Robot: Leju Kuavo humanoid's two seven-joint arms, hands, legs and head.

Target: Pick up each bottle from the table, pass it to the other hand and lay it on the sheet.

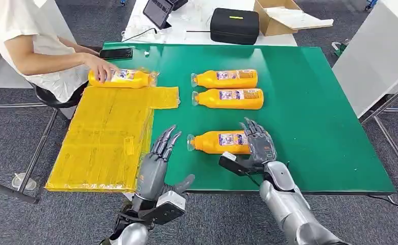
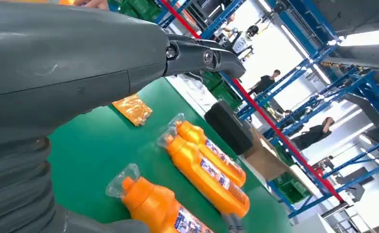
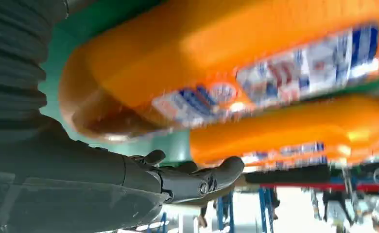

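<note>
Nearest me, an orange bottle (image 1: pixel 220 142) lies on its side on the green table (image 1: pixel 314 127), cap to the left. My right hand (image 1: pixel 258 144) is over its base end with fingers spread; the right wrist view has the bottle (image 3: pixel 202 53) close against the hand (image 3: pixel 129 184), with no closed grip to be seen. My left hand (image 1: pixel 158 158) hangs open by the table's front edge, beside the yellow sheet (image 1: pixel 105 143). Two more bottles (image 1: pixel 227 78) (image 1: pixel 230 98) lie side by side further back. A fourth bottle (image 1: pixel 123 77) lies at the sheet's far end under a person's hand (image 1: pixel 101 69).
A person sits at the table's left far corner. A black phone (image 1: pixel 116 53) lies on the far left edge. Behind the table stand a black case (image 1: pixel 234 25), a cardboard box (image 1: pixel 283 15) and a tablet (image 1: pixel 158 11). A white table (image 1: pixel 375 56) stands to the right.
</note>
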